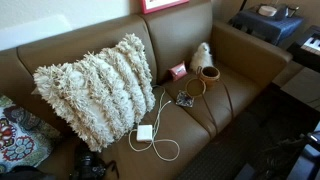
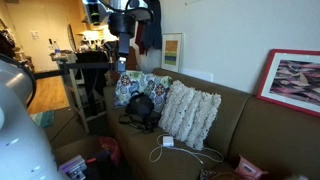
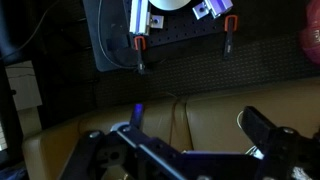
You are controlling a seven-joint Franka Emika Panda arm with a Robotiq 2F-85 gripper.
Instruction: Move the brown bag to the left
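The brown bag (image 1: pixel 208 73), small and round with a dark mouth, sits on the sofa seat near the far armrest. Its thin strap runs over the seat's front edge. A white fluffy plush (image 1: pixel 201 55) stands just behind it and a small pink box (image 1: pixel 178 71) lies beside it. My gripper (image 2: pixel 124 52) hangs high above the middle of the sofa, near the bag. In the wrist view the gripper (image 3: pixel 200 122) is open with nothing between its fingers, over bare brown leather. The bag does not show there.
A big shaggy cream pillow (image 1: pixel 98 88) leans on the sofa back (image 1: pixel 180 25). A white charger (image 1: pixel 145 132) with a looped cable and a small dark item (image 1: pixel 185 100) lie on the seat. A patterned pillow (image 2: pixel 140 86) and a black bag (image 2: pixel 140 106) fill one end.
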